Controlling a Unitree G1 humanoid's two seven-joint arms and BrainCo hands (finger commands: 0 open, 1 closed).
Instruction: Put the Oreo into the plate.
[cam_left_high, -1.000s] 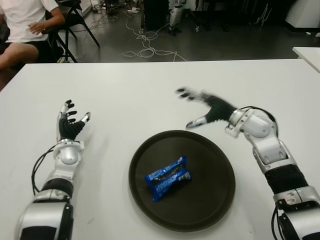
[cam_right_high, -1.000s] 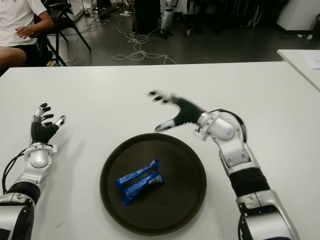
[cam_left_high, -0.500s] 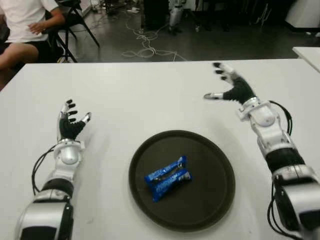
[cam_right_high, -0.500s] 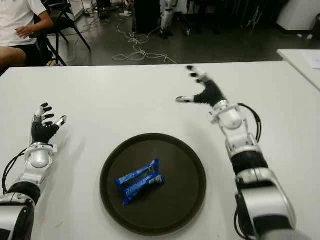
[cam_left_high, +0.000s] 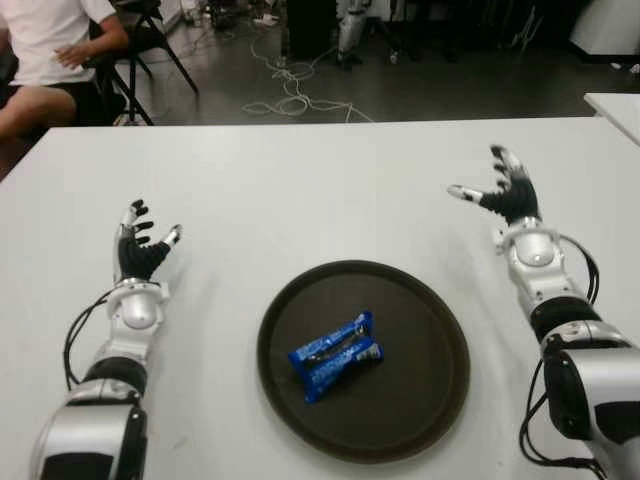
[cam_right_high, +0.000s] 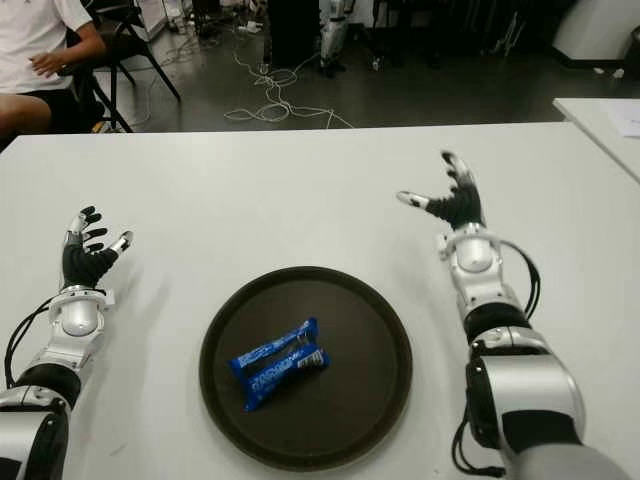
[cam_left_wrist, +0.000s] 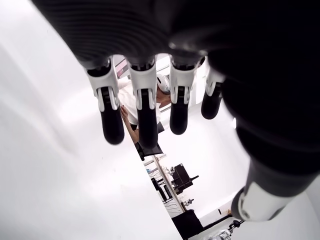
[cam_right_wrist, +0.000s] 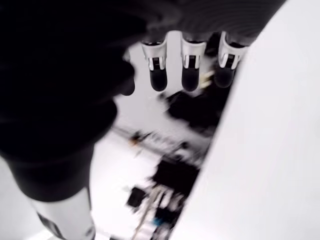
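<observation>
A blue Oreo packet (cam_left_high: 336, 354) lies in the round dark plate (cam_left_high: 430, 400) on the white table, near the plate's middle. My right hand (cam_left_high: 503, 194) is open with spread fingers over the table, to the right of and beyond the plate, holding nothing. My left hand (cam_left_high: 140, 245) shows open at the left of the plate, palm inward, with nothing in it. Both wrist views show straight fingers (cam_left_wrist: 142, 112) with no object between them.
The white table (cam_left_high: 300, 190) stretches around the plate. A seated person (cam_left_high: 50, 50) is at the far left behind the table, with chairs and cables on the floor beyond. Another white table's corner (cam_left_high: 615, 105) shows at the far right.
My right hand has swung from above the plate's far edge out to the right, staying open. The Oreo packet, the plate and my left hand have not moved.
</observation>
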